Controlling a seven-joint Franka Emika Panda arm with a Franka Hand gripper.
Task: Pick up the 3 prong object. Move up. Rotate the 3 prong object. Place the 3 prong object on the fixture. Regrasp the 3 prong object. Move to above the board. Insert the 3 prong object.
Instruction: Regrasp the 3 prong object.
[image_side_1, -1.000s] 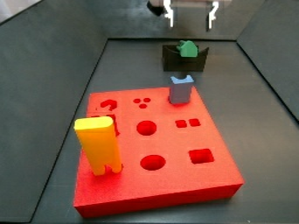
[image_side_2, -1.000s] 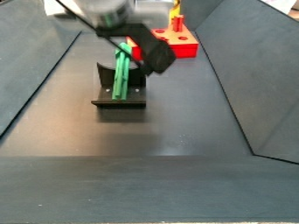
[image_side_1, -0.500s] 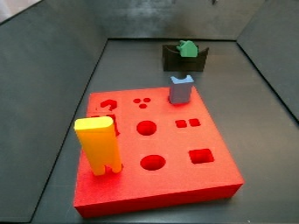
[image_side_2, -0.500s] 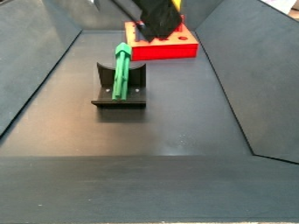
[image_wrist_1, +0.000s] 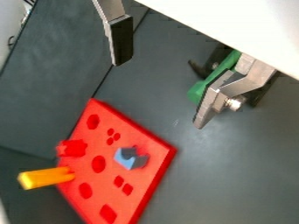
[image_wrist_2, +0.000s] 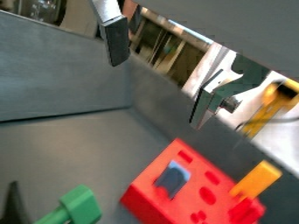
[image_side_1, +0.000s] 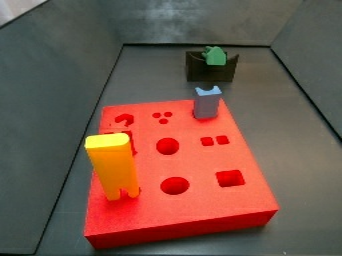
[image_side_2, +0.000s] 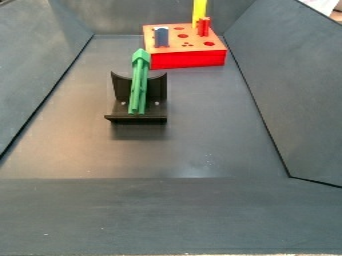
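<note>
Dark grey floor (image_side_2: 187, 140) carries the black notched fixture (image_side_2: 138, 100), with the slim green plastic 3 prong object (image_side_2: 139, 75) leaning in its notch. Gripper (image_wrist_1: 163, 79), seen only in both wrist views, hangs high above the thick red board (image_side_1: 174, 165), fingers (image_wrist_1: 118, 35) apart, empty.

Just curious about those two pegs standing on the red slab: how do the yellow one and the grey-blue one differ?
The yellow block is tall and slim; the grey-blue block is short and squat. Yellow stands at the board's near corner in a side view; grey-blue stands at its far edge. Both stand upright in the board, untouched: the claw is open, high above.
</note>
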